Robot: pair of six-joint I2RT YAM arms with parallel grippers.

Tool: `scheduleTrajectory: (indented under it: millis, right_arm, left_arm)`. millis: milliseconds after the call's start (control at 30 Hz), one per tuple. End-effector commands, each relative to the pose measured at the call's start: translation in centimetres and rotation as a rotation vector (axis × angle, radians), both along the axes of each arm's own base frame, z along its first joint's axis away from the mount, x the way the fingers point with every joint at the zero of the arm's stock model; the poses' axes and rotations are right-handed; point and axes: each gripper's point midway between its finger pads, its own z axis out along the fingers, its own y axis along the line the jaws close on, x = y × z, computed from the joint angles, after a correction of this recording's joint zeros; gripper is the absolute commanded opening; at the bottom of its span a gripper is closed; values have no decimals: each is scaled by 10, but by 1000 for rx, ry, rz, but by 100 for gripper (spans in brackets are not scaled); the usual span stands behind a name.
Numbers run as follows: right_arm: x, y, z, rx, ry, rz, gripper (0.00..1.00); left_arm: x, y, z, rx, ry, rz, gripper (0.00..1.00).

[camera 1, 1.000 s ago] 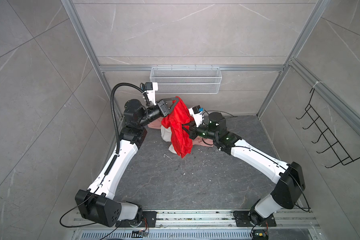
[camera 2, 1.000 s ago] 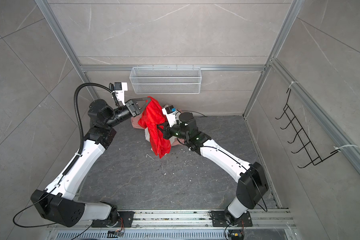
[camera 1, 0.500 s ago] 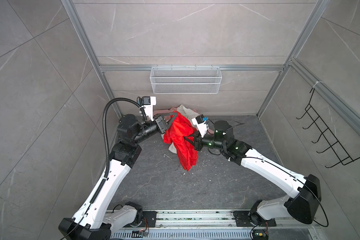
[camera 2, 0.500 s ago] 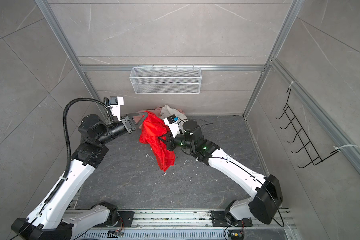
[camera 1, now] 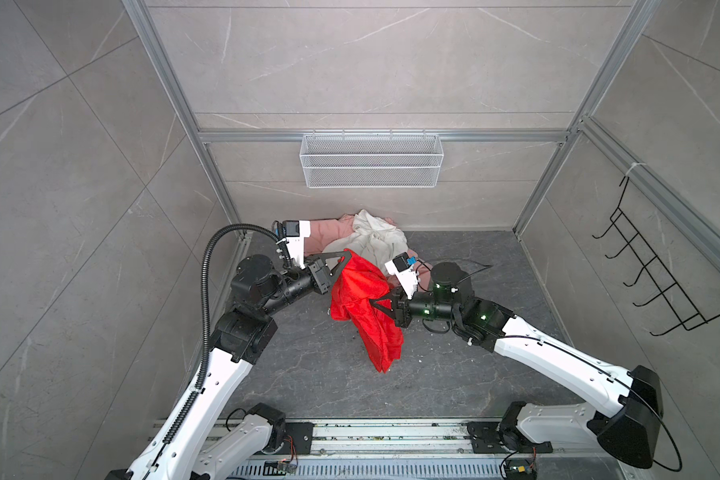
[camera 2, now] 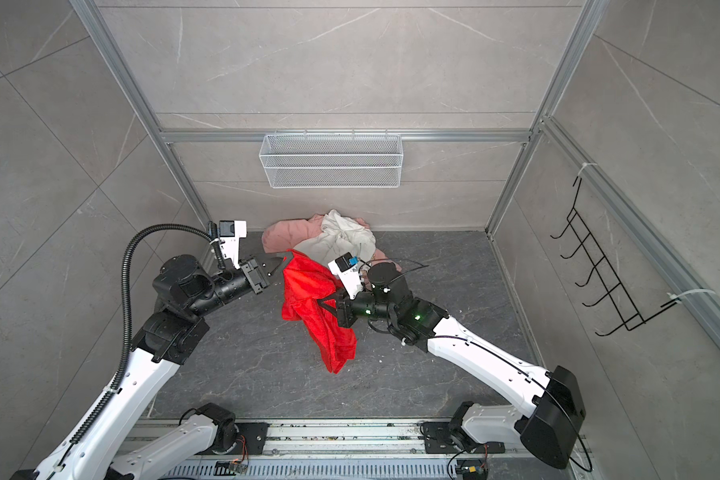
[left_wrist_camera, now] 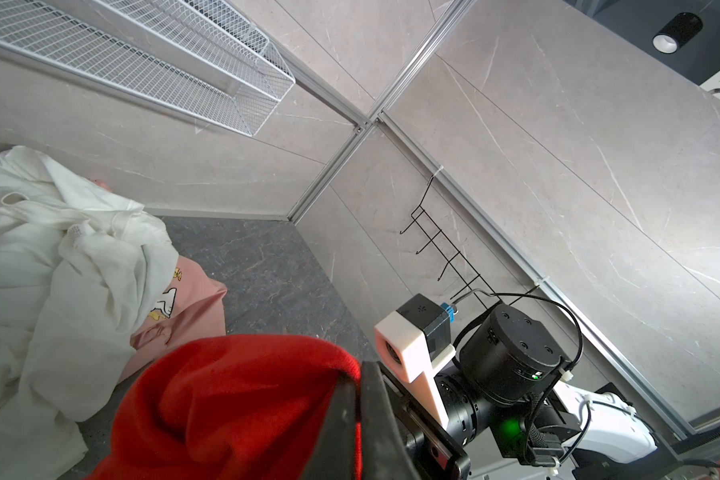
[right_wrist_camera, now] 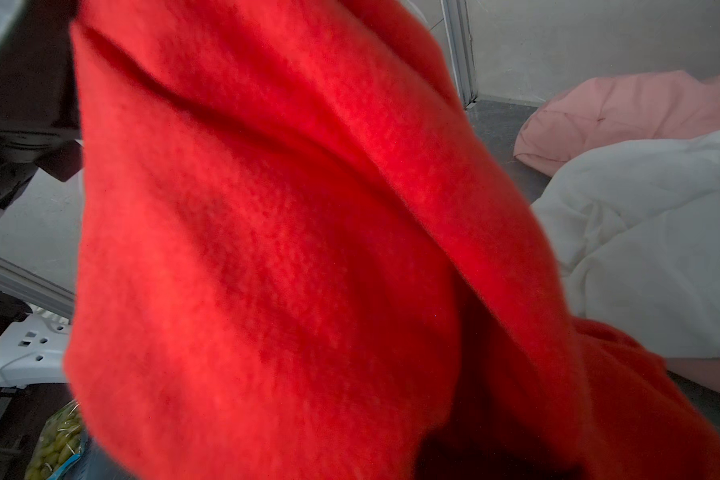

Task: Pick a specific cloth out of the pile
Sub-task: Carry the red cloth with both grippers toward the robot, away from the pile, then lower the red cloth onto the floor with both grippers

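The cloth (camera 1: pixel 362 307), bright red and plain, hangs between my two grippers above the dark floor, in front of the pile (camera 1: pixel 371 239). My left gripper (camera 1: pixel 345 257) is shut on its upper corner. In the left wrist view the black jaws (left_wrist_camera: pixel 356 386) pinch red fabric (left_wrist_camera: pixel 233 407). My right gripper (camera 1: pixel 376 304) is shut on the cloth's right side. Red cloth (right_wrist_camera: pixel 287 249) fills the right wrist view and hides those jaws. Both top views show the cloth (camera 2: pixel 316 316) drooping to a point near the floor. The pile holds a white garment (camera 2: pixel 341 239) and a pale pink one (camera 2: pixel 287 235).
A white wire basket (camera 1: pixel 371 160) hangs on the back wall above the pile. A black hook rack (camera 1: pixel 649 282) is on the right wall. Both arm bases sit on a rail (camera 1: pixel 391 432) along the front edge. Grey walls close in three sides.
Both arms have drawn back toward the front and lower, carrying the red cloth away from the pile. The white and pink garments now lie uncovered by the back wall.
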Motion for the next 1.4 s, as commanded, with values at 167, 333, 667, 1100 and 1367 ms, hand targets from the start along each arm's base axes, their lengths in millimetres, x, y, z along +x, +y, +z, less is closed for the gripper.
scheduleTrajectory:
  millis: [167,333,667,1100,1367]
  right_arm:
    - [-18,-10,-26,-30,101,19,0]
    - [-20,-15,-52,-62,151,-4,0]
    - [-20,-20,-99,-125,216,-34,0]
    - [-21,-28,-168,-230,294,-67,0]
    - [-25,-37,-207,-295,317,-100,0]
  left_arm:
    - [-9,8,-21,3,59,24,0]
    - [-14,11,-55,25,146,35,0]
    - [-36,17,-135,128,355,11,0]
    - [-53,34,-225,109,535,94,0]
    - [-60,40,-267,156,607,116,0]
